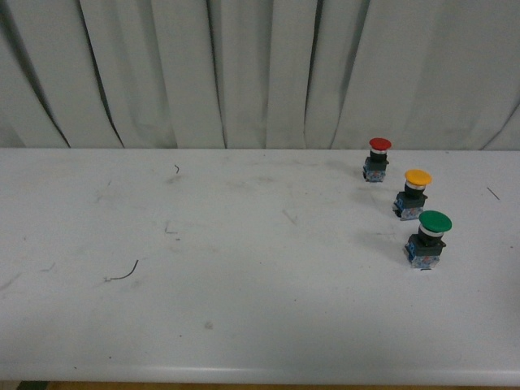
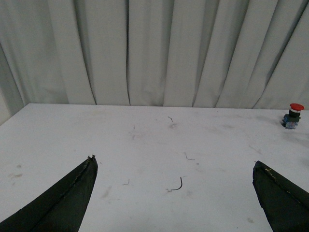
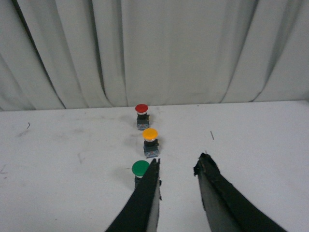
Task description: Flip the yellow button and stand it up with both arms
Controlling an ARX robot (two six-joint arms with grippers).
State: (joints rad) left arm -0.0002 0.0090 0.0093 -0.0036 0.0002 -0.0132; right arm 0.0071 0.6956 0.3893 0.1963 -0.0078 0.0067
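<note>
The yellow button stands upright on its blue-grey base, cap up, at the right of the white table, between a red-capped one and a green-capped one. The right wrist view shows the same yellow button ahead of my right gripper, which is open and holds nothing; one finger hides part of the green button. My left gripper is open wide over bare table, far from the yellow button. Neither arm appears in the front view.
A red-capped button stands behind the yellow one and a green-capped button in front of it. A small bent wire scrap lies at the left. Grey curtain hangs behind the table's far edge.
</note>
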